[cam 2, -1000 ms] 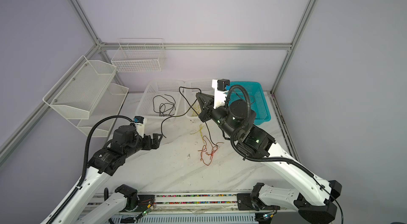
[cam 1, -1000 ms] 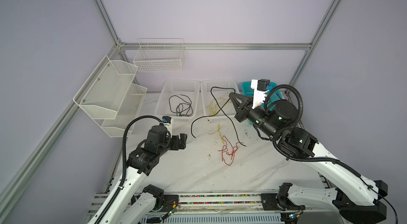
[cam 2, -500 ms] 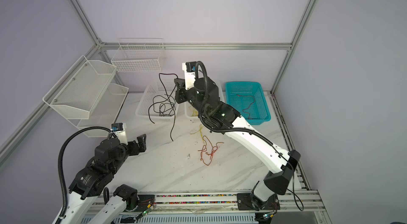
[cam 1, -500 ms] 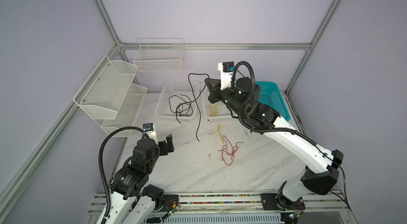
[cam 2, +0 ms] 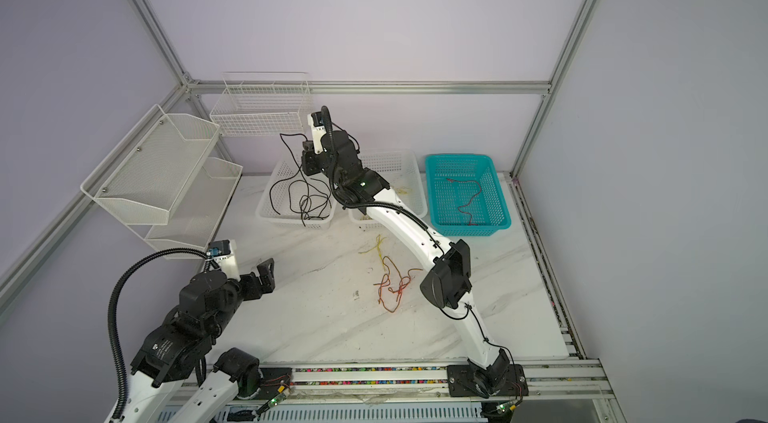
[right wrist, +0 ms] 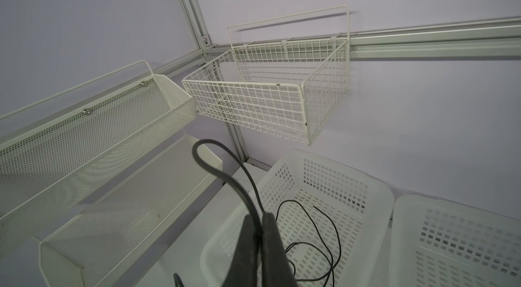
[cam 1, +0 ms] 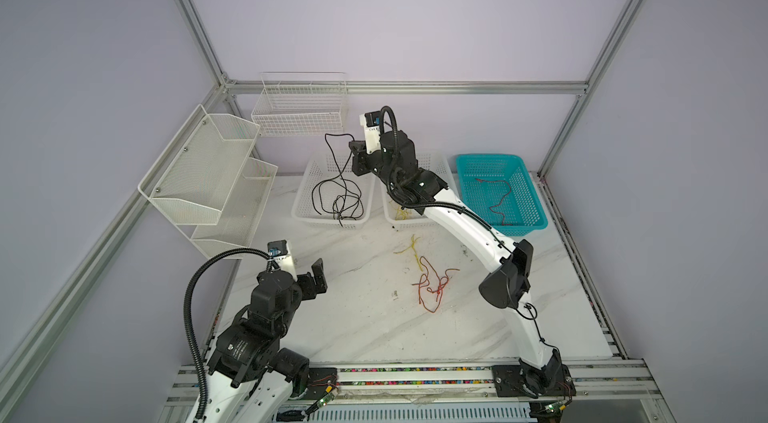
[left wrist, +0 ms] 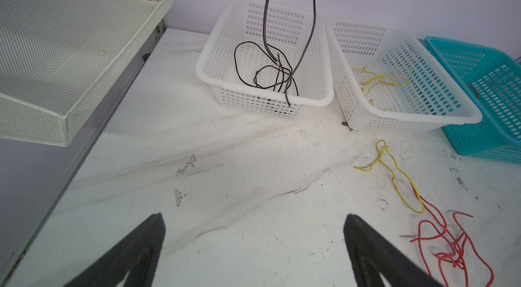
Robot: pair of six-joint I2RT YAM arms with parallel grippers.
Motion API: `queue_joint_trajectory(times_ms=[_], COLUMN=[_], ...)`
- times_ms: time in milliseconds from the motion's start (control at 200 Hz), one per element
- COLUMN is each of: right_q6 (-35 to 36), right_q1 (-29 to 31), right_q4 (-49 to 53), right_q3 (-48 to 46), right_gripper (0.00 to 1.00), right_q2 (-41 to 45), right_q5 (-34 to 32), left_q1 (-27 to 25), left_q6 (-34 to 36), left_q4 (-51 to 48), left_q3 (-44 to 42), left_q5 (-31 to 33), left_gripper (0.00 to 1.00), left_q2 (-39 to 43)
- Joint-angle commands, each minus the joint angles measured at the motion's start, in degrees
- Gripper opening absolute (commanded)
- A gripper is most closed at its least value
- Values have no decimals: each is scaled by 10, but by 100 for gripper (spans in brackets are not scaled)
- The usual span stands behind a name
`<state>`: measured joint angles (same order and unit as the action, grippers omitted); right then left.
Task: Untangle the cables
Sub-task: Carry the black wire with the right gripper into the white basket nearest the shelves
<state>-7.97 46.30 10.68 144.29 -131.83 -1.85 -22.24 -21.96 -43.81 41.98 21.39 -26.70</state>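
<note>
Hanging from the right gripper (right wrist: 263,216), whose jaws pinch closed on it, the black cable (left wrist: 265,26) runs mostly vertical, both strands pointing down into the left white basket (cam 1: 328,222), one tip at its front rim, while the left gripper (left wrist: 253,215) gapes wide above the table (cam 1: 353,317).

A white basket (cam 1: 316,220), another white basket (left wrist: 408,119) and a teal basket (cam 1: 524,228) sit abreast on the marble table (cam 1: 357,317).
</note>
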Motion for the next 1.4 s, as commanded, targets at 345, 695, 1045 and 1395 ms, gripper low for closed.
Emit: queue_joint_trajectory(times_ms=[345,695,1045,1395], right_q6=[-11,43,92,76], right_q1=[-42,-39,-18,-8], right_q4=[-16,21,63,81], right_q3=[86,87,73,18], right_gripper=[0,0,27,62], right_q2=[-159,-220,-204,-73], right_q5=[50,-26,-32,-17], left_q1=[-17,-20,-22,-23], left_q6=[3,3,3,3], left_q4=[18,16,14,14], left_q3=[-23,-22,-20,-20], left_q5=[14,14,11,13], left_gripper=[100,100,100,100], left_q2=[-10,-20,-32,-38])
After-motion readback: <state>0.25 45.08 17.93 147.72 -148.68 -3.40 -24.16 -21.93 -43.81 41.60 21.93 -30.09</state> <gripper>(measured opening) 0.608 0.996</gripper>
